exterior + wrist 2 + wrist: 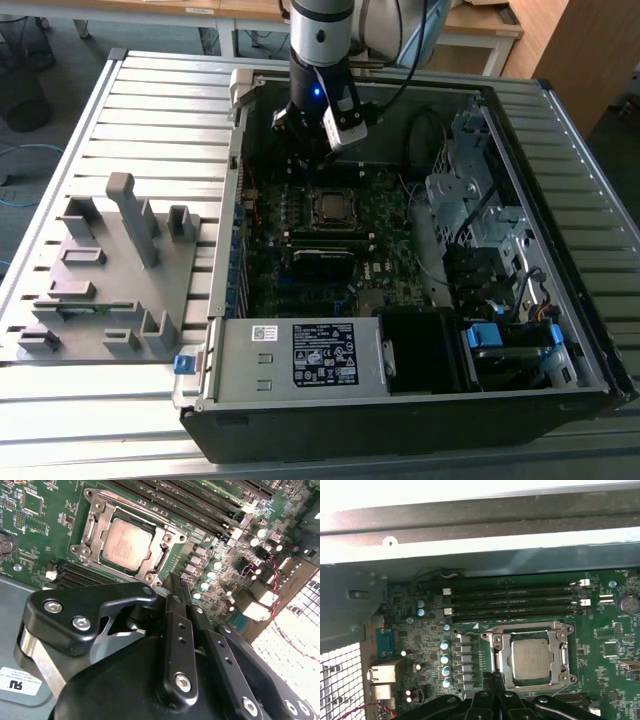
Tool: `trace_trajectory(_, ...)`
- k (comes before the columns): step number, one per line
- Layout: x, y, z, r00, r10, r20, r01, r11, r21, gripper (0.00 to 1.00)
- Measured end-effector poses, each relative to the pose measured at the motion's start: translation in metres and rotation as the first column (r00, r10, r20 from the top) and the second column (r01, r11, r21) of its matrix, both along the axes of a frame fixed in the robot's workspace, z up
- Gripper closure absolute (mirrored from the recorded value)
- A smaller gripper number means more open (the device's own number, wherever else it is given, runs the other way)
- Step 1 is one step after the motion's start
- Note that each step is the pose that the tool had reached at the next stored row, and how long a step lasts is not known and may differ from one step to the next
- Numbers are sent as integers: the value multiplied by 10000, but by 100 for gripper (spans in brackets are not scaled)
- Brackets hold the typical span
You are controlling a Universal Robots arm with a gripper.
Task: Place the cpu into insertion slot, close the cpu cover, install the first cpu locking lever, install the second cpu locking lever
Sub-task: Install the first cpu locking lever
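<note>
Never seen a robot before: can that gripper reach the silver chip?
Probably yes: the gripper hangs close by the cpu, the case lies open, and nothing sits between them; the cpu cover frames its edges.

Exterior view looks down on the whole computer case [400,425]; both wrist views, close above, share the cpu [126,543] [532,660].

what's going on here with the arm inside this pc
A single robot arm is working inside an open computer case. The cpu already sits in the insertion slot on the motherboard, and the cpu cover lies flat around it. The gripper hangs just above the board beside the socket, shut and holding nothing. Whether the locking levers are latched cannot be told.
</note>
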State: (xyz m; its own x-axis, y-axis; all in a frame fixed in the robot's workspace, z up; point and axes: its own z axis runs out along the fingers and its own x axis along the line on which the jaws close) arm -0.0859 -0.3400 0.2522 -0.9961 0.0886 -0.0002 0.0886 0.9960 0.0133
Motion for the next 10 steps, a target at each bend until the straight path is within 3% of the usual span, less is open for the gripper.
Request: trace_trajectory(10, -1, 0, 60, 10000, 1, 0, -1, 10000, 1, 90)
